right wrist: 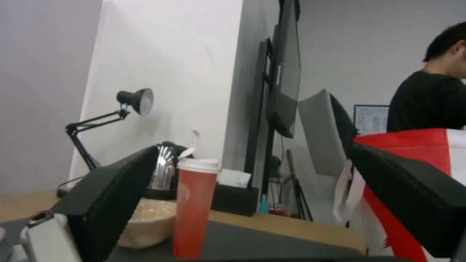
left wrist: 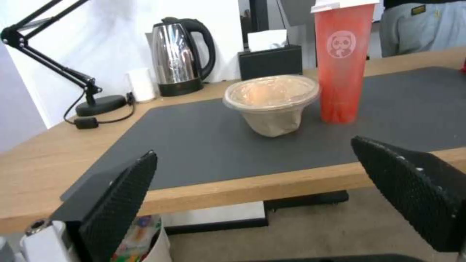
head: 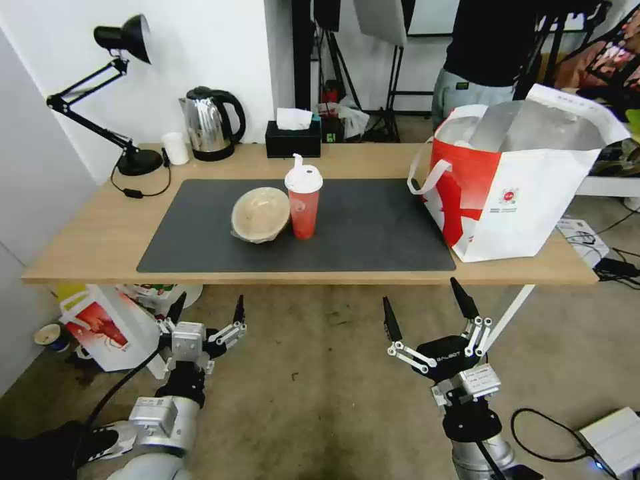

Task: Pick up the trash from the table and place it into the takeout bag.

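Note:
On the dark grey mat of the light-wood table (head: pixel 93 247) a tan film-covered bowl (head: pixel 260 215) leans tilted beside an upright red drink cup (head: pixel 304 207) with a white spouted lid. The takeout bag (head: pixel 513 180), white with a red panel and foil lining, stands open at the table's right end. Both grippers hang below the front edge, off the table. My left gripper (head: pixel 208 310) is open, facing the bowl (left wrist: pixel 272 98) and cup (left wrist: pixel 340 62). My right gripper (head: pixel 425 307) is open too, with the cup (right wrist: pixel 194 207), bowl (right wrist: pixel 145 222) and bag (right wrist: pixel 413 140) beyond it.
A black desk lamp (head: pixel 127 100), a small white cup (head: pixel 176 148), a steel kettle (head: pixel 210 123) and a black tissue box (head: pixel 293 137) line the table's back edge. A smaller white bag (head: pixel 100 330) sits on the floor under the left end. Cables and a white box (head: pixel 613 440) lie at right.

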Tool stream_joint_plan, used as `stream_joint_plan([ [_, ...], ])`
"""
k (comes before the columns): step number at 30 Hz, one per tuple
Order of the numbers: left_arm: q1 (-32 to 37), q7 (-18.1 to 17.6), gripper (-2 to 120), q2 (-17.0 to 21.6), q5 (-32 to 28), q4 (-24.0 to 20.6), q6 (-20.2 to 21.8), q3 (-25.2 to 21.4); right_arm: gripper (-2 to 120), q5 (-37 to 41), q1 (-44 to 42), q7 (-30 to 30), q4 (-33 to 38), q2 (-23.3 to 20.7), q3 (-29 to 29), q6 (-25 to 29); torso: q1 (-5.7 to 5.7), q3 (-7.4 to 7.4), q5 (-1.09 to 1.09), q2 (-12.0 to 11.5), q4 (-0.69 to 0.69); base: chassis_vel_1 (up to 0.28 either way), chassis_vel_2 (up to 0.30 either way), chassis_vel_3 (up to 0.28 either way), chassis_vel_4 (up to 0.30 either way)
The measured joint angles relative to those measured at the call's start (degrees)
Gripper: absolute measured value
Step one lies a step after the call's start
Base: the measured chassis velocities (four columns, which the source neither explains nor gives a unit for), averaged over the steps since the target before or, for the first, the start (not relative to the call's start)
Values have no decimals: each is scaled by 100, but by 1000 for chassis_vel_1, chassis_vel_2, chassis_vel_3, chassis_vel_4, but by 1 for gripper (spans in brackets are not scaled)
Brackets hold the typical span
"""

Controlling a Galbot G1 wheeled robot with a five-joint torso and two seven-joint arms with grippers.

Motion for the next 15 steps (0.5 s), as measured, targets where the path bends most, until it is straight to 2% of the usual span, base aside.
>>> stream_joint_plan([
  [15,0,0,100,0,0,0,0,0,100,-42,-19,-20,-85,-177,-161,39,0,0,0,0,0,0,0,0,0],
])
